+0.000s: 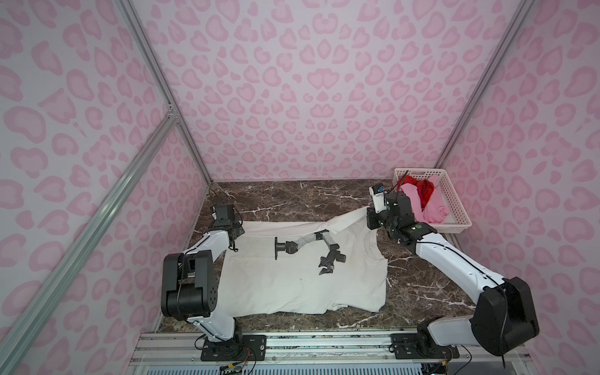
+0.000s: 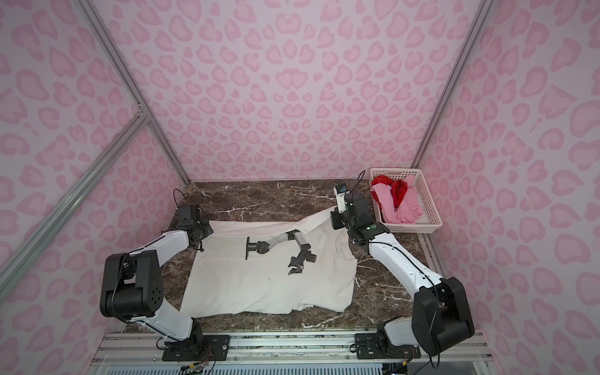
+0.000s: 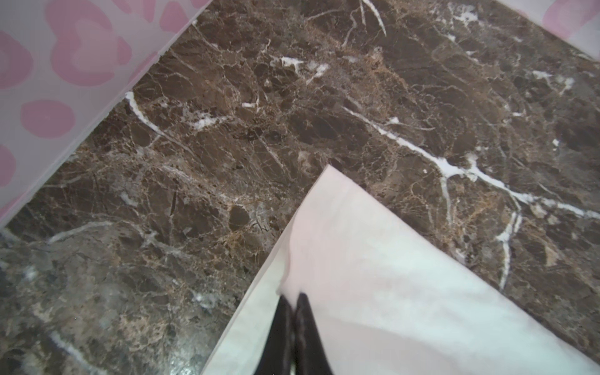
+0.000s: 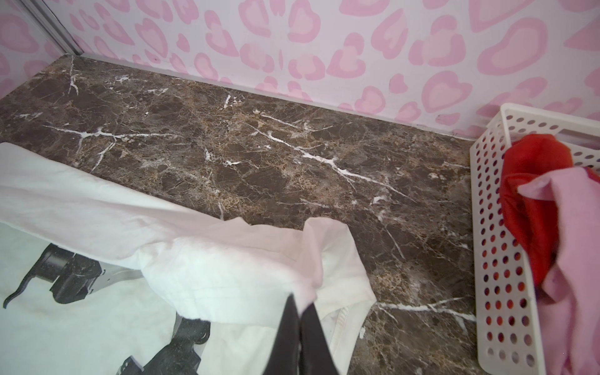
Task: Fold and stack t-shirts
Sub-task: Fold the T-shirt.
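The off-white t-shirt [image 1: 292, 282] lies print-up on the bench [image 1: 276, 198] (pink t-shirt [image 1: 436, 212] and red t-shirt [image 1: 425, 191] sit in the basket [image 1: 418, 170]), its far edge pinched tight by the left claw [image 3: 293, 297] and right claw [image 4: 302, 303], apparently starting the first fold, which next needs both drawing evenly nearward.

Shells: my glossy white plastic links [image 1: 454, 261]
Joints: boxy black motor housings [image 1: 186, 285]
Cables: thin black wires [image 1: 504, 357]
Pincer: black tapered fingers [image 3: 284, 334]

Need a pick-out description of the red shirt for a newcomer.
Find the white perforated basket at the marble table's far right corner. Two crumpled shirts lie inside. The red t-shirt is the bright one, tangled with the light pink t-shirt.
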Motion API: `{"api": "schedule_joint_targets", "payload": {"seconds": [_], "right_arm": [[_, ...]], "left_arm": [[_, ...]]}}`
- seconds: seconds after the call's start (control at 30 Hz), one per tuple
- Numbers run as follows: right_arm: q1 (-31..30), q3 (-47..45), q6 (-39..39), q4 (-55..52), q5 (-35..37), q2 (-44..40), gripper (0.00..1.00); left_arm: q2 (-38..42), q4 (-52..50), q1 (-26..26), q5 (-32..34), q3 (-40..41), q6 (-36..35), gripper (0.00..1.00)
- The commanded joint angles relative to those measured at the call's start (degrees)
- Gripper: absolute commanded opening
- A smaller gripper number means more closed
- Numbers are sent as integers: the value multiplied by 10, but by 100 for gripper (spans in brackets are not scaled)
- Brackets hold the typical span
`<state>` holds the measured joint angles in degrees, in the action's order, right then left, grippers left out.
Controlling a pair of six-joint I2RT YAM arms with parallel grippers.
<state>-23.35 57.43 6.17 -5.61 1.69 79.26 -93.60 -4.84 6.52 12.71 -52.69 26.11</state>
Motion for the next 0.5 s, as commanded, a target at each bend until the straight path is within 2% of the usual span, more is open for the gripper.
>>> {"api": "schedule_joint_targets", "payload": {"seconds": [0.0,0.47], "right_arm": [[0,4,7,-21,2,-5,0],[0,-15,13,-34,-5,-29,0]], "left_arm": [[4,-4,1,4,8,6,4],[16,4,1,-2,54,6,4]]}}
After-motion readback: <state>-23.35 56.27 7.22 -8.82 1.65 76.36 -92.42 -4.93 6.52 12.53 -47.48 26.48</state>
